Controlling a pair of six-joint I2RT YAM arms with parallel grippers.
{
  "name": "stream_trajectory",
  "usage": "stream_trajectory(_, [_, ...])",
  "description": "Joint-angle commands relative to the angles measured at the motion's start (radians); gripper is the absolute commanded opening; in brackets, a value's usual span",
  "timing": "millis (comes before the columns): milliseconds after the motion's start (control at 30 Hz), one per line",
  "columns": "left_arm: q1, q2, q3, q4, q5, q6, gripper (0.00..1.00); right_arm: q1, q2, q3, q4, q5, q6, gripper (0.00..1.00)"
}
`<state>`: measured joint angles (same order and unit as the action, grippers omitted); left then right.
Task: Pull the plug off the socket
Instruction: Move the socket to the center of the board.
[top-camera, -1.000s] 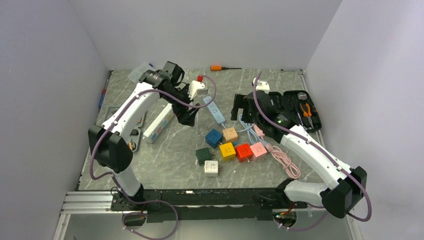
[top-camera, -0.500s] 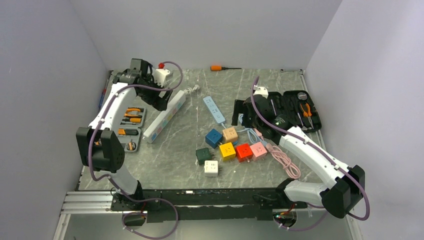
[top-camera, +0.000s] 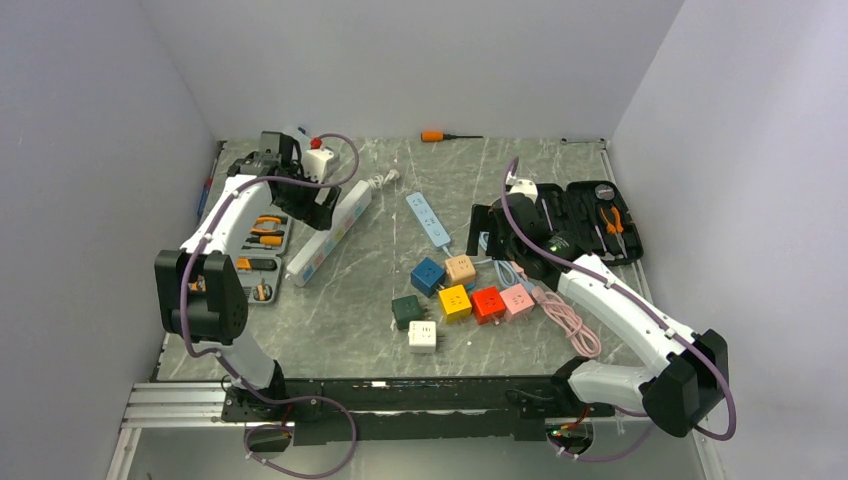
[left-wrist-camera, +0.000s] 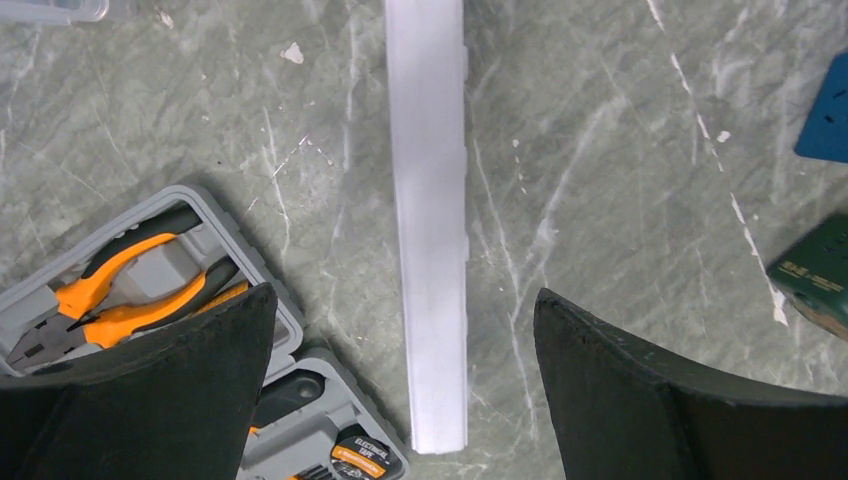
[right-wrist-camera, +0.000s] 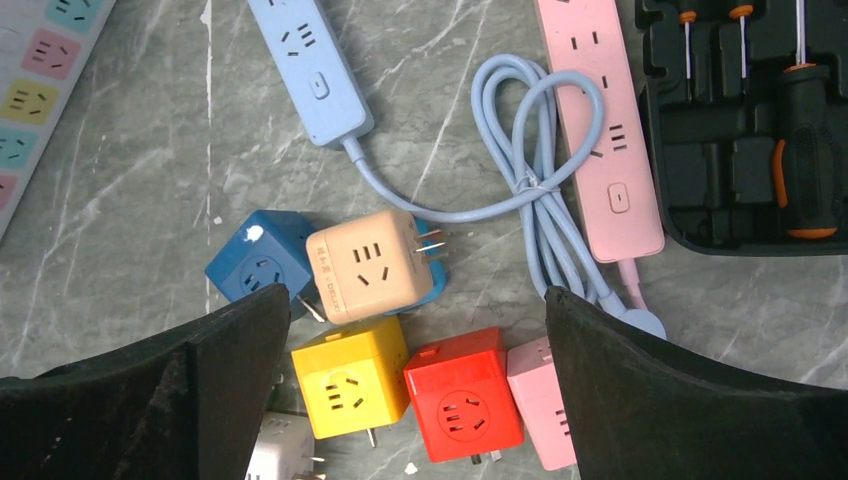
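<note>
A long white power strip lies slantwise at the left, and in the left wrist view it shows edge-on. My left gripper hangs open above its near end, its fingers apart on either side and touching nothing. My right gripper is open over a cluster of socket cubes: blue, beige, yellow, red and pink. The beige and blue cubes show bare prongs. I cannot tell which plug sits in a socket.
A grey tool tray with orange pliers lies left of the white strip. A light blue strip with its coiled cord, a pink strip and a black open tool case lie beyond the cubes. An orange screwdriver rests at the back.
My left arm swung from the table's middle back to the left and now hangs over the white strip. The right gripper shifted slightly towards the cubes. Both stayed open.
</note>
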<state>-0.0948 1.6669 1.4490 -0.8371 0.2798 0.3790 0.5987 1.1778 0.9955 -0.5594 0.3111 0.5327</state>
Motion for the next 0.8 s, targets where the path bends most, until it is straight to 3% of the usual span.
stream_trajectory(0, [0.006,0.047,-0.042,0.117,-0.014,-0.048,0.99,-0.007,-0.027,-0.002,0.019,0.003,0.011,1.00])
stream_trajectory(333, [-0.028,0.150,-0.101,0.193,0.020,-0.051,0.98,-0.010,-0.043,-0.010,0.017,0.021,0.010,1.00])
stream_trajectory(467, [-0.056,0.131,-0.163,0.211,0.033,-0.040,0.81,-0.013,-0.041,-0.014,0.026,0.014,0.013,0.98])
stream_trajectory(767, [-0.198,-0.005,-0.375,0.208,0.009,-0.009,0.64,-0.014,-0.017,-0.015,0.045,0.015,0.008,0.93])
